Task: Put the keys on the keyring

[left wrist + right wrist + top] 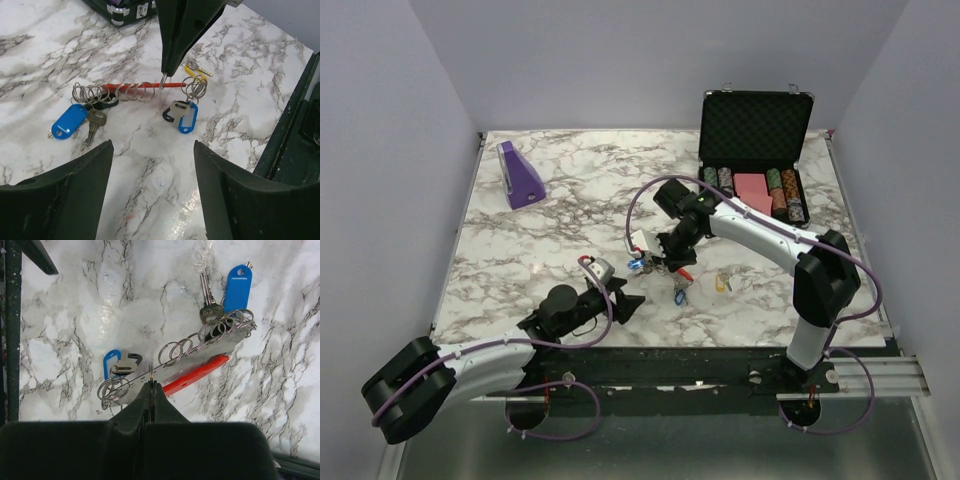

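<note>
Right gripper [151, 386] pinches one thin wire loop of the keyring [195, 375], a red bar strung with rings and blue-tagged keys [94, 121], on veined marble tabletop [150, 192]; left gripper [152, 147] gapes wide.

The right tool [151, 387] is pinched on 1 thin ring of the keyring [197, 372], the marble desk [65, 315] beneath; 2 blue tags [237, 286] and silver keys [206, 302] sit at its ends.

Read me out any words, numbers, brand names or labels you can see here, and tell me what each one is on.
No text here can be read for certain.
silver key: there may be a stamped marking on the head, too blurred to read.
blue key tag: the label window looks blank.
poker chips: too small to tell whether anything is printed.
</note>
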### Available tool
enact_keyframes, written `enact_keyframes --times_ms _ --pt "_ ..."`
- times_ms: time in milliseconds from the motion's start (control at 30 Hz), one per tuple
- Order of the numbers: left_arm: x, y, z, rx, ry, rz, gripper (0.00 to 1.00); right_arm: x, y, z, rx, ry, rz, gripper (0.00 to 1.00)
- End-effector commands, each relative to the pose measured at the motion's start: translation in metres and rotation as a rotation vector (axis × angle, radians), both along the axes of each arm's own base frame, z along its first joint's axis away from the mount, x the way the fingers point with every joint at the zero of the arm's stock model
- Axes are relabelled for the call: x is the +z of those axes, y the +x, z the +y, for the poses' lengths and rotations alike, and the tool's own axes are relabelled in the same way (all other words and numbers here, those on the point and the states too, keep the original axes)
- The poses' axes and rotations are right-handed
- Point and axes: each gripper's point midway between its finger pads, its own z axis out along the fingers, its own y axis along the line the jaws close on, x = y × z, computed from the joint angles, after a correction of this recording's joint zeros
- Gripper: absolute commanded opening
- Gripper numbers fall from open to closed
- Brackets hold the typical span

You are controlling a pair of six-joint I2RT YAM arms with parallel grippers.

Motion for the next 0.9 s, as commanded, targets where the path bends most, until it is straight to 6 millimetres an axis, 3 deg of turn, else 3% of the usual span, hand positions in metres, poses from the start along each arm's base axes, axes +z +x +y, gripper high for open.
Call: enact_keyframes --times_ms 0,333,867 --pt "0.018 -0.002 -0.010 -0.058 -0.052 -0.125 0.70 0.018 -0.013 0.011 0.014 0.070 0.053 0.01" --pt "0.010 0.002 -0.023 -0.080 -0.065 -0.098 0.55 0.024 -0.023 0.025 0.029 0.139 0.124 0.01" --pt "0.026 -0.004 -0.030 -0.139 -0.132 -0.181 0.54 0.021 -0.034 0.032 0.040 0.175 0.199 0.01"
